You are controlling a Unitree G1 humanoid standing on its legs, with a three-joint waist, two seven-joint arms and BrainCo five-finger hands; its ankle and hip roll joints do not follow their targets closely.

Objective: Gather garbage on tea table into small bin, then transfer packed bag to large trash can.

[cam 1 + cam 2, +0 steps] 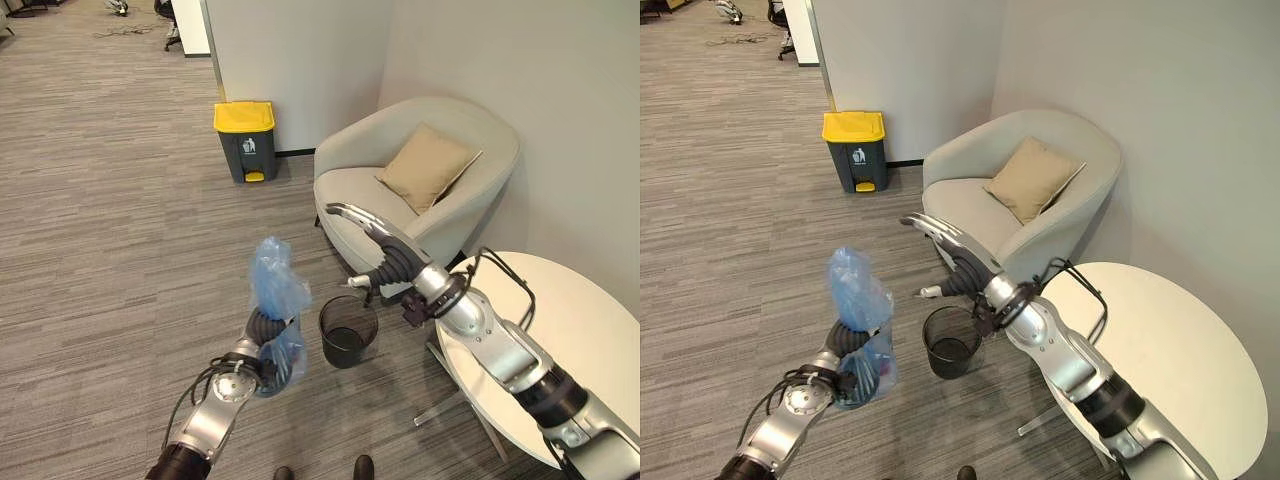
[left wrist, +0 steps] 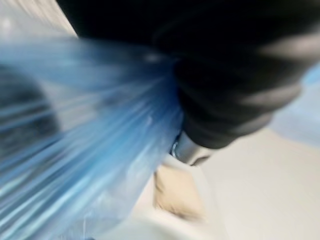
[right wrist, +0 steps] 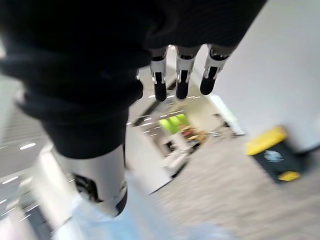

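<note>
My left hand (image 1: 266, 328) is raised over the floor and shut on a blue plastic garbage bag (image 1: 273, 277). The bag's neck sticks up above the fist and its filled part (image 1: 868, 368) hangs below. Blue plastic (image 2: 85, 155) presses close against the hand's dark cover in the left wrist view. Just right of the bag, a small black mesh bin (image 1: 348, 333) stands on the floor, bare of any liner. My right hand (image 1: 392, 262) hovers above the bin's far side with straight fingers (image 3: 181, 75), holding nothing. The large grey trash can (image 1: 245, 140) with a yellow lid stands by the far wall.
A round white tea table (image 1: 575, 340) is at the right under my right arm. A beige armchair (image 1: 350, 205) with a tan cushion (image 1: 428, 165) sits in the corner behind the bin. Open carpet stretches from me to the trash can.
</note>
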